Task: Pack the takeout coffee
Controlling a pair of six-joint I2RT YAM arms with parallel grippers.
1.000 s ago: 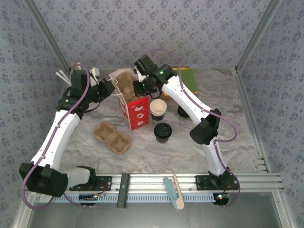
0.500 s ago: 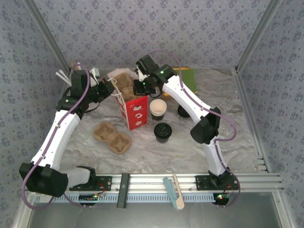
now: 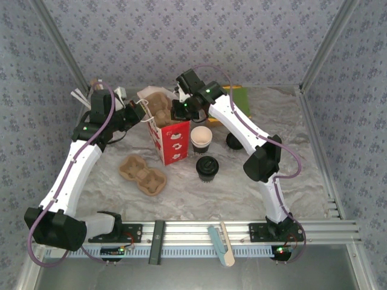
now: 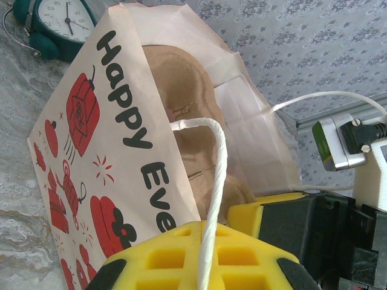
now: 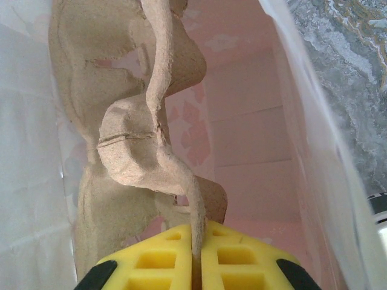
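The takeout coffee stands right of the bag: an open cup [image 3: 201,139] with a white inside, and a cup with a black lid [image 3: 207,167] nearer me. The red-and-white paper bag [image 3: 172,140] [image 4: 103,139] stands upright with a brown cardboard cup carrier [image 3: 158,106] [image 5: 133,145] sticking out of it. My left gripper [image 3: 140,112] [image 4: 208,244] is shut on the bag's white cord handle [image 4: 214,175]. Over the bag's mouth, my right gripper [image 3: 181,110] [image 5: 196,257] is shut on the carrier's thin edge, inside the bag.
A second cardboard carrier [image 3: 143,174] lies flat on the table left of the cups. A pink cup of straws and sticks [image 3: 97,90] stands at the back left, a green flat thing [image 3: 237,98] at the back. A teal alarm clock [image 4: 57,21] sits beyond the bag.
My right gripper and wrist have shifted slightly to the right at the bag's mouth, still pinching the carrier. The left arm and the cups have not moved.
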